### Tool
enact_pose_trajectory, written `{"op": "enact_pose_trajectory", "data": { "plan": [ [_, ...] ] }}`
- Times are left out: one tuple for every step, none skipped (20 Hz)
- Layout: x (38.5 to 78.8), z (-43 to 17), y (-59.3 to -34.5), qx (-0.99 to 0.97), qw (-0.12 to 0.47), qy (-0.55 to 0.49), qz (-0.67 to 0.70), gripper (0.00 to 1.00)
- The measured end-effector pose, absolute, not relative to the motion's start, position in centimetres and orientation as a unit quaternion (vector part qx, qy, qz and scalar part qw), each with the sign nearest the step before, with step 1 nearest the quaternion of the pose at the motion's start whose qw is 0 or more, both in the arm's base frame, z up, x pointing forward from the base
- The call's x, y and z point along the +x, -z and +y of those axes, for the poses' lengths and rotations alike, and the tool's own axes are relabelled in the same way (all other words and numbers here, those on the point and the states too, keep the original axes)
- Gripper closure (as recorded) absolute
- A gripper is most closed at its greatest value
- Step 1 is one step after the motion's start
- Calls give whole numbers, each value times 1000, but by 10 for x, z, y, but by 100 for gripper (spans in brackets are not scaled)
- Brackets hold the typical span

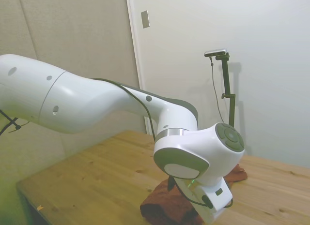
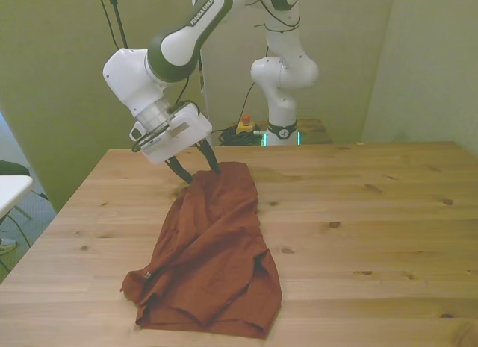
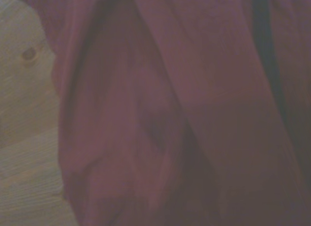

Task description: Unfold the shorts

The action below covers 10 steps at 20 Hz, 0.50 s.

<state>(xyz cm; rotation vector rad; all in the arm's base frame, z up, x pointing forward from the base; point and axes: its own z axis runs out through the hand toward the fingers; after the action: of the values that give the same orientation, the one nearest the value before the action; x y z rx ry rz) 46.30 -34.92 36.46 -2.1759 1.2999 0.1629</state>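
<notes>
A rumpled rust-brown fabric pair of shorts (image 2: 213,250) is spread at six o'clock from the white two-finger gripper (image 2: 200,166), its parted dark fingers (image 2: 211,160) met at the far hem.

"FRANKA EMIKA" lettering on white arm (image 2: 200,22), front view, no other legible txt

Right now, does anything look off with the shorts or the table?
Nothing damaged or spilled. The shorts lie rumpled and folded over on the table, with the gripper at their far edge.
</notes>
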Motion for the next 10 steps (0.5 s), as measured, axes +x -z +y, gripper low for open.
{"op": "enact_pose_trajectory", "data": {
  "plan": [
    [463, -346, -364, -820, 300, -66, 484, 0],
    [464, -344, -363, -821, 302, -70, 480, 0],
    [464, -343, -361, -821, 303, -72, 479, 100],
    [465, -342, -359, -821, 303, -75, 479, 100],
    [465, -342, -355, -820, 302, -77, 480, 100],
    [464, -343, -352, -819, 302, -80, 481, 100],
    [464, -344, -349, -819, 303, -81, 481, 100],
    [463, -345, -347, -819, 303, -82, 481, 100],
    [462, -346, -347, -819, 303, -81, 480, 100],
    [462, -346, -347, -819, 303, -81, 480, 100]
  ]
}}
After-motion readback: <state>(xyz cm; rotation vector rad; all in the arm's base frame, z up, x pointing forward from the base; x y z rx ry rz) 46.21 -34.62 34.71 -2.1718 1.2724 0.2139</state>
